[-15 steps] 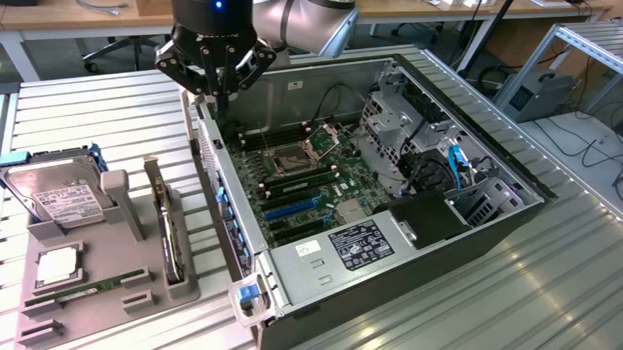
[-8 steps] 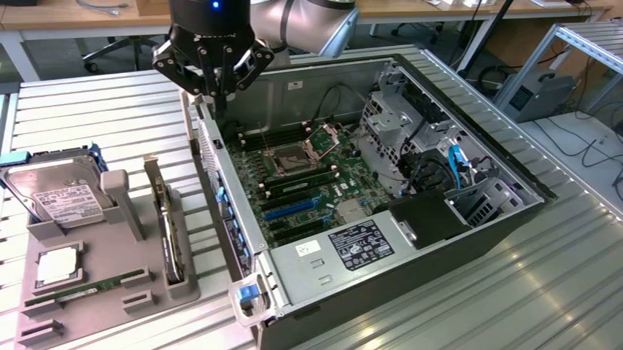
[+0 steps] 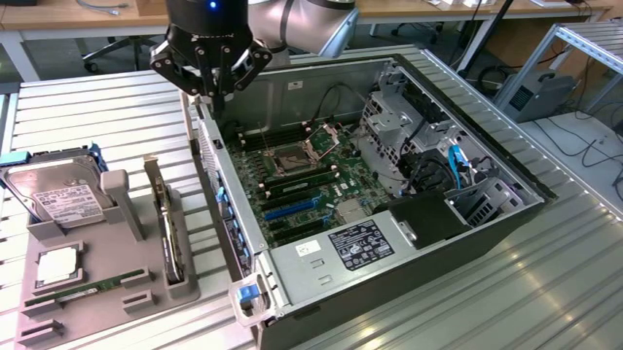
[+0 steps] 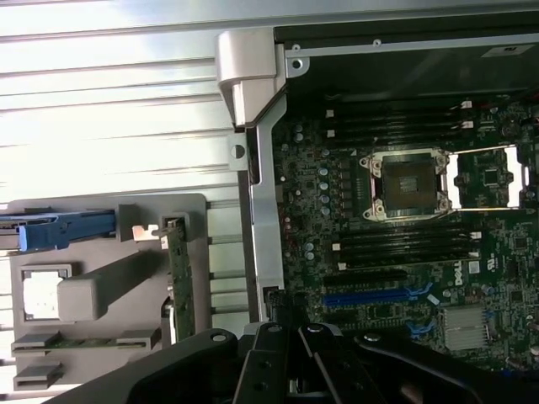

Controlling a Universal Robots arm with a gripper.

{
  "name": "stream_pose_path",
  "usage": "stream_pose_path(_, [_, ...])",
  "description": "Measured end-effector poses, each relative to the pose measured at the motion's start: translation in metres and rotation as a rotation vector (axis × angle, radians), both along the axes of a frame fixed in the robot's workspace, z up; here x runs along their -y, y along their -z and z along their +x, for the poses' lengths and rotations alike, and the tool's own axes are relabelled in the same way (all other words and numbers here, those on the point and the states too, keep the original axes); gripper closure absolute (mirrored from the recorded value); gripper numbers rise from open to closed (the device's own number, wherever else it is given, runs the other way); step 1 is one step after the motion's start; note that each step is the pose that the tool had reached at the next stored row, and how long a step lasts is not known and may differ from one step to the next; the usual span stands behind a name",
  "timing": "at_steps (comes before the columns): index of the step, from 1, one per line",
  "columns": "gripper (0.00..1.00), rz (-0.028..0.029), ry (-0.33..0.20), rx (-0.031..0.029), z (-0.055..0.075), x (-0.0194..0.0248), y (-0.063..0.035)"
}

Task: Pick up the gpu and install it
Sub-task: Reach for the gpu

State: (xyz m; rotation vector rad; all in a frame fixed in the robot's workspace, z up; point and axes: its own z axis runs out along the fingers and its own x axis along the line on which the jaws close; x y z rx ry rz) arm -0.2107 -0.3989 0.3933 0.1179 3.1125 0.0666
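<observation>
A grey holder tray (image 3: 102, 251) lies on the bench (image 3: 98, 109) just beside the open computer case (image 3: 428, 284). In it sit a hard drive (image 3: 60, 198) in a blue caddy, a processor chip (image 3: 58, 266), a green memory stick (image 3: 86, 290) and the gpu (image 3: 171, 233). Inside the case lies the motherboard (image 3: 311, 182), with its processor socket (image 3: 292, 159) open and its blue expansion slots (image 3: 292, 210) bare.

The gpu stands on edge in the tray slot nearest the case. Its long axis runs alongside the case wall, and its silvery bracket (image 3: 153, 179) rises at the end nearer my pincer.

My pincer (image 3: 214, 91) is closed tight and holds nothing. It hangs over the edge of that case wall, well apart from the gpu.
</observation>
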Motion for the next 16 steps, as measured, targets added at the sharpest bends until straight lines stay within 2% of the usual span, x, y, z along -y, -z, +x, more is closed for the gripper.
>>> stream_pose_path(16, [0.89, -0.0004, 0.000, 0.0000, -0.0030, 0.0000, 0.0000])
